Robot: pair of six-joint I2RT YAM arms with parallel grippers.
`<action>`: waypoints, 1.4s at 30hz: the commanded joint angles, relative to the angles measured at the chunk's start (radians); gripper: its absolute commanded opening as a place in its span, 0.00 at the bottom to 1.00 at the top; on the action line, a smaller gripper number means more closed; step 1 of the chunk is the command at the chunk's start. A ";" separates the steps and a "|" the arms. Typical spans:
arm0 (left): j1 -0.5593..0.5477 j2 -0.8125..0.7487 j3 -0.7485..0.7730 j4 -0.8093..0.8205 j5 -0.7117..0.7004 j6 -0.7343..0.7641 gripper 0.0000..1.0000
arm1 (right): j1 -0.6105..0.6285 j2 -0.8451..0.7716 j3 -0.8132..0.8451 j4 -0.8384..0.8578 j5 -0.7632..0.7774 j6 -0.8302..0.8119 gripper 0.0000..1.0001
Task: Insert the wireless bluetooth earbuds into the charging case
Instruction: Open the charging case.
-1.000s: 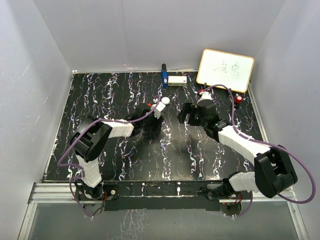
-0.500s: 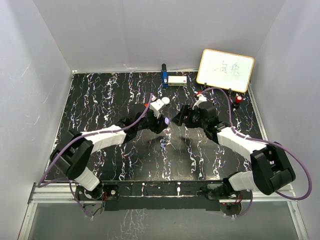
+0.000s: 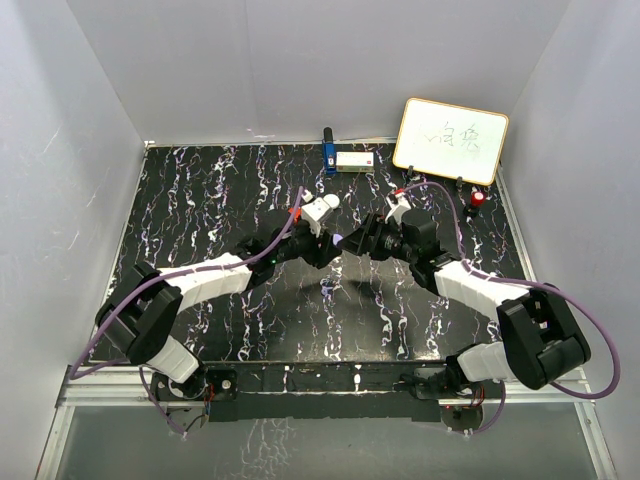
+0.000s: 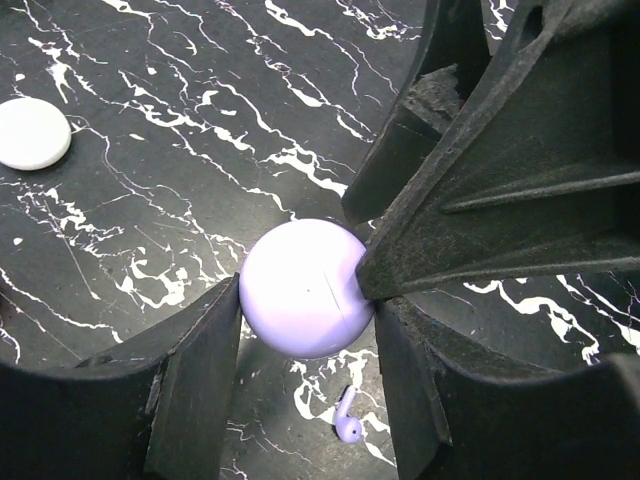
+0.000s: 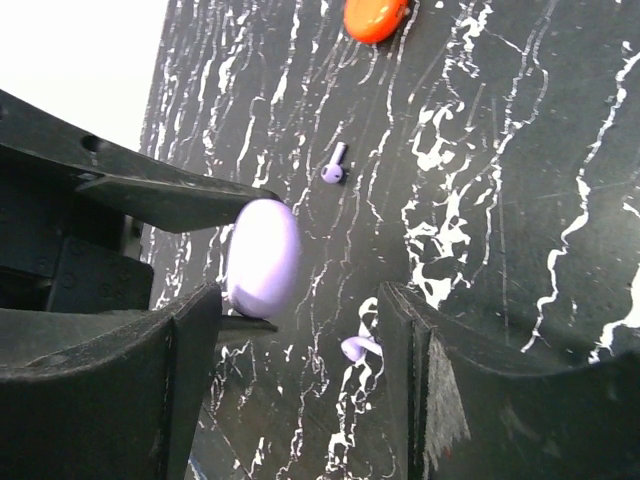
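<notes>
A round purple charging case (image 4: 305,288) hangs closed above the table, pinched between the fingertips of my left gripper (image 4: 308,330). In the top view the case (image 3: 341,240) sits where the two grippers meet. My right gripper (image 5: 300,330) is open, and the case (image 5: 262,255) is just inside its left finger; one right fingertip (image 4: 380,270) touches the case's side. Two tiny purple earbuds lie on the table: one (image 5: 358,347) between the right fingers, one (image 5: 334,170) farther off. One earbud (image 4: 347,425) shows below the case in the left wrist view.
A white round pod (image 4: 32,132) lies to the left and an orange-red pod (image 5: 375,15) farther off. A whiteboard (image 3: 450,140), a small white box (image 3: 354,160), a blue object (image 3: 328,150) and a red pod (image 3: 478,198) stand along the back.
The left arm has risen with the purple case. The right gripper has swung left to meet it at the table's middle.
</notes>
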 commanded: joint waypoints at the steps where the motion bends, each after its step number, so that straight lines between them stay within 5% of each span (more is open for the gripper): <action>1: -0.015 -0.009 0.002 0.032 0.012 -0.004 0.00 | 0.003 -0.031 -0.011 0.120 -0.046 0.045 0.60; 37: -0.031 -0.065 -0.029 0.095 -0.017 -0.032 0.00 | 0.002 0.028 -0.055 0.235 -0.086 0.136 0.26; 42: -0.032 -0.063 -0.031 0.105 -0.017 -0.037 0.00 | 0.002 0.032 -0.060 0.246 -0.089 0.135 0.16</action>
